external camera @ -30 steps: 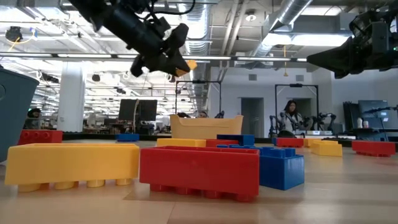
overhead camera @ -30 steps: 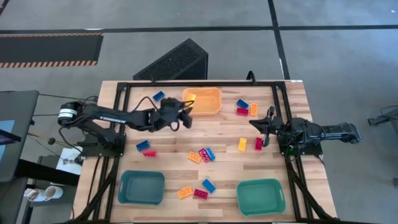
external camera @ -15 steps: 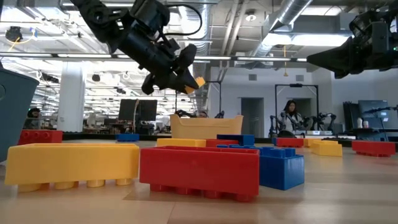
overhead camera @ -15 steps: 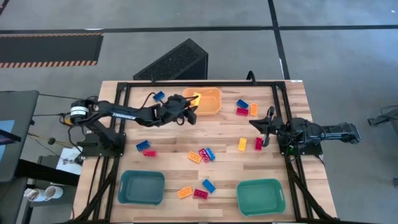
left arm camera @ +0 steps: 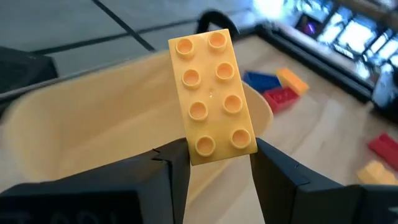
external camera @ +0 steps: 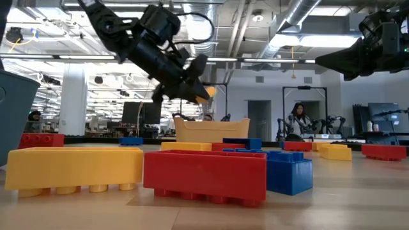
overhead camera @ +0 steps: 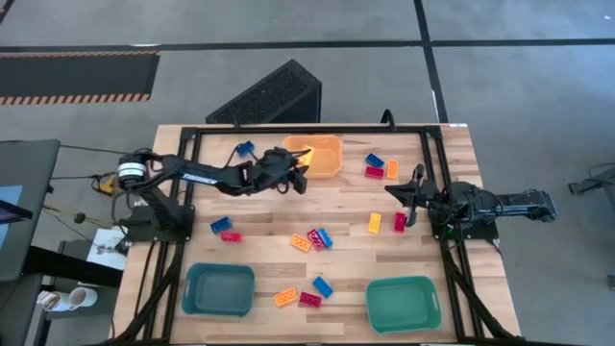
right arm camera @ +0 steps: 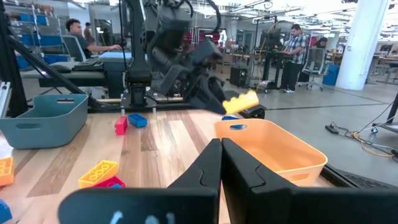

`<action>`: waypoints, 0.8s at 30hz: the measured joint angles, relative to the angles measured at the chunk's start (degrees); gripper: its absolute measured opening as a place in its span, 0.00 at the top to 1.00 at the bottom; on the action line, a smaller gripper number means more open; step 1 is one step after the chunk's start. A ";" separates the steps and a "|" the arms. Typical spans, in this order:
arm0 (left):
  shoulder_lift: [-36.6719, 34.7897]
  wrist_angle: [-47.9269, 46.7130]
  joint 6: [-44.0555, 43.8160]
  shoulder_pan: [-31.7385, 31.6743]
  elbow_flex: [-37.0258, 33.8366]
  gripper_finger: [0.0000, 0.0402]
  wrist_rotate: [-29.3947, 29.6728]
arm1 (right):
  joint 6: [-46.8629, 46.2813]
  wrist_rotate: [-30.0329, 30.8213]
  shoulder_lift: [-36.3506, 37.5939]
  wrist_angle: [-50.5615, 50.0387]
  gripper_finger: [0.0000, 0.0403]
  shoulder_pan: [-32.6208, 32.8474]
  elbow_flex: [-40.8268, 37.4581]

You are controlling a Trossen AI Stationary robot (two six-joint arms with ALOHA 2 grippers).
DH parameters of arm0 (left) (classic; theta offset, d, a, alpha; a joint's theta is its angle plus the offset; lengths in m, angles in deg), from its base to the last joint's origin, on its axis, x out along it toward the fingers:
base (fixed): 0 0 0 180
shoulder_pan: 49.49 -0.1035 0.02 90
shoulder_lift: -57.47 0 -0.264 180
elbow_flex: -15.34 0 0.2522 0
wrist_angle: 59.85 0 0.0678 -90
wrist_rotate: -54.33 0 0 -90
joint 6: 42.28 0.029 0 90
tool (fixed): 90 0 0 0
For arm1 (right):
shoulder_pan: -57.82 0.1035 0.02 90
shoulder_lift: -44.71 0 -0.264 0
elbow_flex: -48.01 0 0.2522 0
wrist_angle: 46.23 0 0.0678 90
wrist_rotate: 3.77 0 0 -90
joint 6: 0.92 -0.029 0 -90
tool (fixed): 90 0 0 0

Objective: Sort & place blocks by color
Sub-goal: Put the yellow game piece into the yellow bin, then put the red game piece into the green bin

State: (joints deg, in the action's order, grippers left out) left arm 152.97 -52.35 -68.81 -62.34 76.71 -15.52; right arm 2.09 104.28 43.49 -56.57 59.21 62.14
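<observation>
My left gripper (left arm camera: pixel 214 163) is shut on a yellow-orange studded block (left arm camera: pixel 212 93) and hangs over the left part of the orange bin (overhead camera: pixel 321 157). The same block (external camera: pixel 206 94) shows in the low view, above the bin (external camera: pixel 211 130). The high view has the left gripper (overhead camera: pixel 298 165) over the bin's left part. My right gripper (overhead camera: pixel 415 194) waits shut near the table's right edge. Several red, blue and yellow-orange blocks lie flat on the table, among them a middle cluster (overhead camera: pixel 312 238). My left gripper pinches the yellow-orange block at one short end (left arm camera: pixel 217 148) between its two fingers (left arm camera: pixel 171 171), one on each long side. The rest of the block sticks out past the fingertips with its studs facing the wrist camera. It is lifted clear, above the orange bin's hollow (left arm camera: pixel 106 130).
Two teal bins (overhead camera: pixel 219 288) (overhead camera: pixel 404 303) stand at the table's near edge. Loose blocks lie at the far right (overhead camera: pixel 378 167), right of middle (overhead camera: pixel 386 223), at the left (overhead camera: pixel 224 229) and between the teal bins (overhead camera: pixel 306 293). A black frame runs along the table's sides.
My left gripper has carried the yellow-orange block toward the table's right and down, from over the orange bin's left rim to over its left part. It has stayed shut on the block. My right arm has kept still.
</observation>
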 joint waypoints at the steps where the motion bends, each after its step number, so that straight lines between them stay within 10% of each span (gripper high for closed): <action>1: 0.78 -0.39 0.14 -0.28 0.79 0.71 -1.25 | 0.02 -0.01 -0.01 0.00 0.93 0.02 -0.01; 9: 5.10 -1.46 2.57 -1.76 7.05 0.68 -3.61 | 0.00 -0.01 0.01 0.00 0.93 0.02 -0.01; 24: 5.03 -4.73 4.28 -3.71 10.13 0.30 -2.82 | 0.02 -0.01 0.01 0.02 0.93 0.02 -0.01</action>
State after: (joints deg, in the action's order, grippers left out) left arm 158.00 -57.08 -64.53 -66.05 86.83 -18.34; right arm 2.11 104.27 43.50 -56.54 59.23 62.13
